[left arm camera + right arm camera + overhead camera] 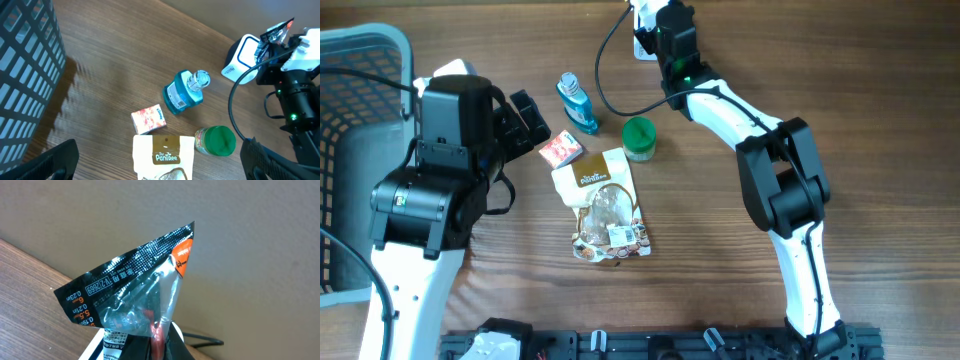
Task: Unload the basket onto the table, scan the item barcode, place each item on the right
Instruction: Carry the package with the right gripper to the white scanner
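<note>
My right fingers are clamped on the packet's lower edge, holding it off the table just beside the scanner. My left fingers are spread wide, holding nothing, well back from the scanner. The step looks like presenting. Next, likely: turn the packet until its barcode faces the scanner. I can't make out the barcode.

The brown wooden table is lit evenly and softly from above, and only faint shadows are cast. A darker shadow is thrown beside the grey plastic mesh basket. Bright glints are seen on the crinkled black-and-clear plastic wrapper, which is sharply rendered against a plain grey-brown background.
</note>
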{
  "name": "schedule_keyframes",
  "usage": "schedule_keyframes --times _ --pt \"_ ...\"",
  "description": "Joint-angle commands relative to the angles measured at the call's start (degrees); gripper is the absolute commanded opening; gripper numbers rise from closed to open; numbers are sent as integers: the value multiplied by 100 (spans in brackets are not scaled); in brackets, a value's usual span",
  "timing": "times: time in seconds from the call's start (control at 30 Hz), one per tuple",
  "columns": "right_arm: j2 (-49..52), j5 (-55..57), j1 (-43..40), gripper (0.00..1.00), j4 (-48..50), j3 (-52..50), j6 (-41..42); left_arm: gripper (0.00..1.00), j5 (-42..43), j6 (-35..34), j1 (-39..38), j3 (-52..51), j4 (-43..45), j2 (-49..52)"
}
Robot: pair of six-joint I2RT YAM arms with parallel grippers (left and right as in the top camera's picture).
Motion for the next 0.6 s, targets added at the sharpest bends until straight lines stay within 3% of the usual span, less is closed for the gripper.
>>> schedule_keyframes --times 0.0,0.57 --pt "188 -251 -2 5 289 153 -203 100 -74 87 26 68 13 -63" --pt "-2 -317 9 5 -195 153 -651 100 -74 87 26 68 13 -63"
